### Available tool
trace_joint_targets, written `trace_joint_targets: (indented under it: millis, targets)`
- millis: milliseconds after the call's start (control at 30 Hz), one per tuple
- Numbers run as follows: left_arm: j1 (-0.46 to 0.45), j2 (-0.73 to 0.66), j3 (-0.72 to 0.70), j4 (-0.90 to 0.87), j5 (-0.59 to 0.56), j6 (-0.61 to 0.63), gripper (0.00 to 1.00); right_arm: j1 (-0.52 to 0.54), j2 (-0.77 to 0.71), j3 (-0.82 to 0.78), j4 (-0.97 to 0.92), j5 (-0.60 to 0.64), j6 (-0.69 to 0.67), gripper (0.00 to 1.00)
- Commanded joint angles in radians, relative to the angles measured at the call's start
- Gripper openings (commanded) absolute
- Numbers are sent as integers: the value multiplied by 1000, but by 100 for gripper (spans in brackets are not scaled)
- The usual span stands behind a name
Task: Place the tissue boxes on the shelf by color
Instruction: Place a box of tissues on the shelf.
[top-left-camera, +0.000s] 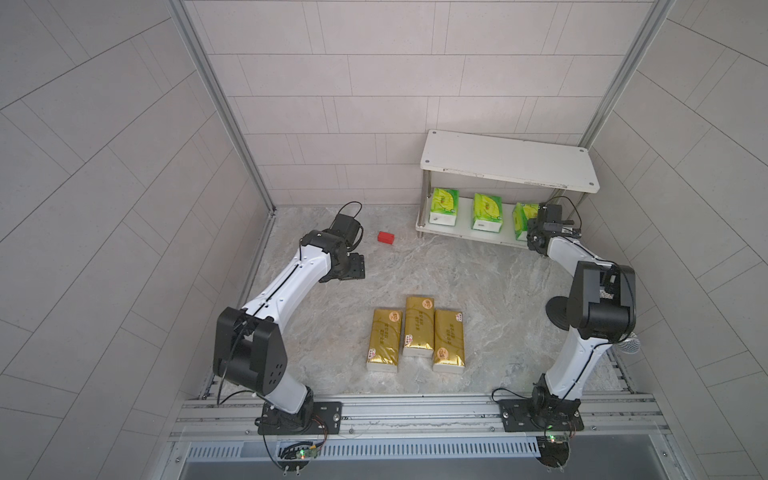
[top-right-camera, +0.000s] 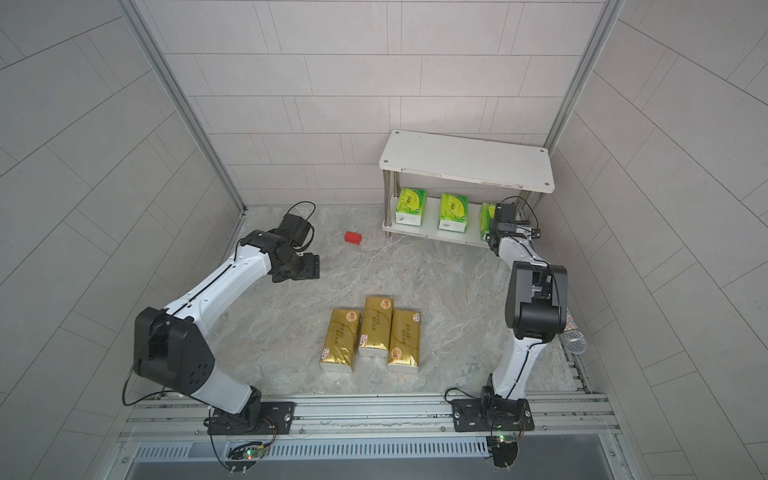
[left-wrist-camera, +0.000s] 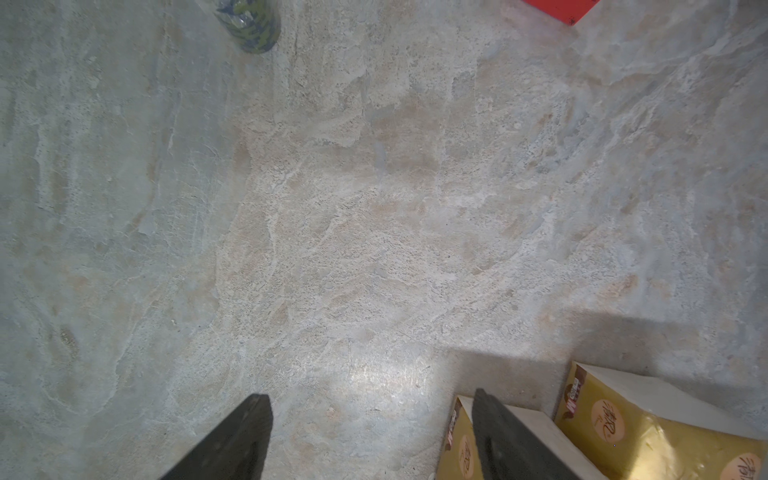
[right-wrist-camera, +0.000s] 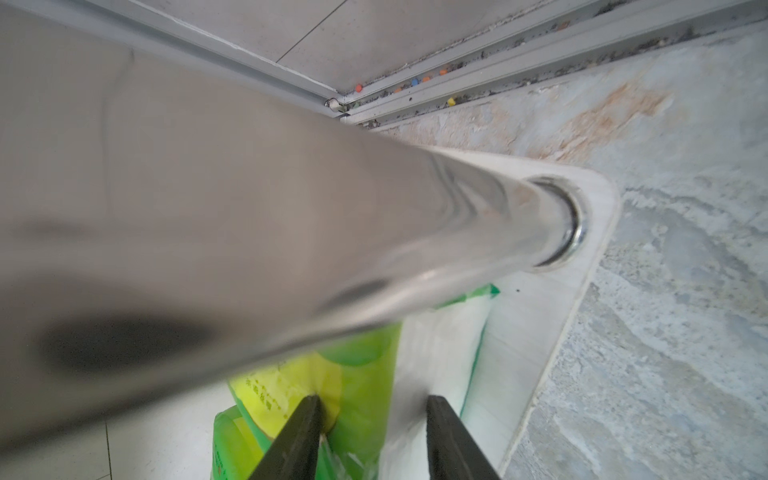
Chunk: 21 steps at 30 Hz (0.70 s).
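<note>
- Straddling a part-hidden green-yellow leaf-print tissue pack (top-left-camera: 520, 220) on the white metal-post shelf (top-left-camera: 507, 162), lower board: right gripper (right-wrist-camera: 373, 401), jaws' grip unclear.
- Jaws of the left gripper (left-wrist-camera: 369, 395) apart; shiny gold tissue packs (left-wrist-camera: 648, 424) cut off.

Even light, wrist foreground likely defocused
</note>
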Motion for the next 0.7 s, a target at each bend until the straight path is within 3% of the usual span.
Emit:
trace_joint_targets:
  millis: [0,667]
  targets:
    - [3,-26,-15,-6,-18,8,84,3,37,18,-37,28,19,45]
    - [3,-12,-10,0,-18,1,84,34,48,73,-90,40,16,45]
